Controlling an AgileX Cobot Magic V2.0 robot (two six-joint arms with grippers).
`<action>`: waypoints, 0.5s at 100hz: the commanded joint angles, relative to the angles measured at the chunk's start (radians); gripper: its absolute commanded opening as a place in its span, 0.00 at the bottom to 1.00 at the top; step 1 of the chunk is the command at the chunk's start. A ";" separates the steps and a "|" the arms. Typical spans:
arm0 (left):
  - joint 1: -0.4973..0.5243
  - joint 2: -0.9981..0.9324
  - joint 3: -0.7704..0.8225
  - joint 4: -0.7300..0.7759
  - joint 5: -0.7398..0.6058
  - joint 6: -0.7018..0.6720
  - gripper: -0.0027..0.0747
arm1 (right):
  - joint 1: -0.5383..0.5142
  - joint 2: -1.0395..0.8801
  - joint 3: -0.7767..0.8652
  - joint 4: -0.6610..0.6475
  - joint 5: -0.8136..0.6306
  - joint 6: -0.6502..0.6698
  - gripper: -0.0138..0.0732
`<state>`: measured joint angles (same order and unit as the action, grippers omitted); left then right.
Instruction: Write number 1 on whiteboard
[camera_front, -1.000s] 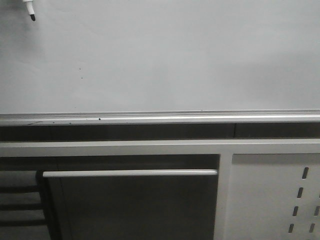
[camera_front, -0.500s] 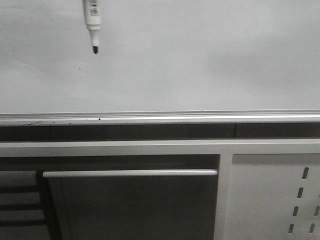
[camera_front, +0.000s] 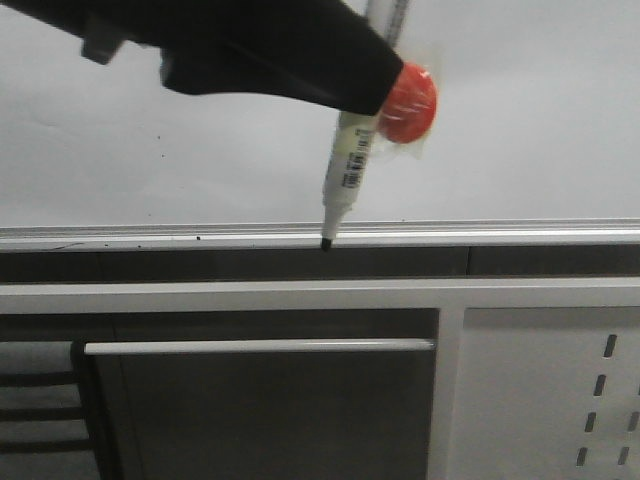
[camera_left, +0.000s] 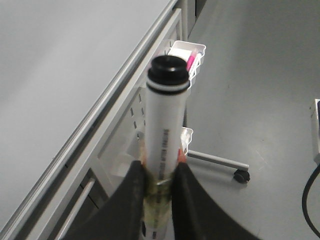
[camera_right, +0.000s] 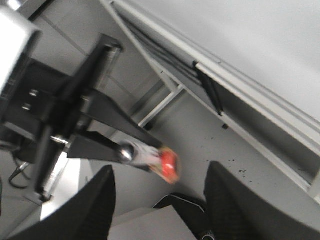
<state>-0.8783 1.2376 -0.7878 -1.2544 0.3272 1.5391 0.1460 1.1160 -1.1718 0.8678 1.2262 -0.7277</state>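
— Moved down and to the right within the last half second, with the black arm now crossing the front view. Means what for the job?

— Starting from the left hand (camera_left: 160, 175): clamped tight on the marker (camera_front: 345, 170), cap end towards the wrist camera. Carries a red blob (camera_front: 408, 102) under clear wrap, just beside the grip. Leans a little, with the tip (camera_front: 326, 243) at the silver rail (camera_front: 500, 237) along the lower edge of the whiteboard (camera_front: 520, 150).

— So, past the writing surface?

— Looks so in the front view: lined up with the rail rather than the pale board above. Cannot tell whether touching it. Shows no number 1 anywhere on the board, only tiny specks. Probably calls for coming back up onto bare board before pressing and drawing down.

— And the right hand (camera_right: 160, 210)?

— Fingers wide apart, holding nothing, hanging back and looking towards the other hand and its marker.

— Any containers?

— Two small white baskets on the stand past the board's end, seen from the left wrist. Farther basket (camera_left: 196, 49): holds something pink (camera_left: 190, 62). Nearer basket (camera_left: 187, 134): mostly hidden behind the marker, so contents unknown. Not needed for the writing, as far as can be judged.
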 joint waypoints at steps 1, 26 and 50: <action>-0.022 -0.003 -0.050 -0.029 -0.030 -0.005 0.01 | 0.041 0.027 -0.057 0.029 0.025 -0.018 0.57; -0.025 0.005 -0.070 -0.029 -0.040 -0.005 0.01 | 0.102 0.070 -0.063 0.017 0.012 -0.018 0.57; -0.025 0.007 -0.070 -0.029 -0.047 -0.005 0.01 | 0.143 0.082 -0.063 0.017 -0.023 -0.018 0.57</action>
<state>-0.8958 1.2621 -0.8235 -1.2544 0.2967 1.5391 0.2724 1.2123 -1.2040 0.8376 1.2333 -0.7295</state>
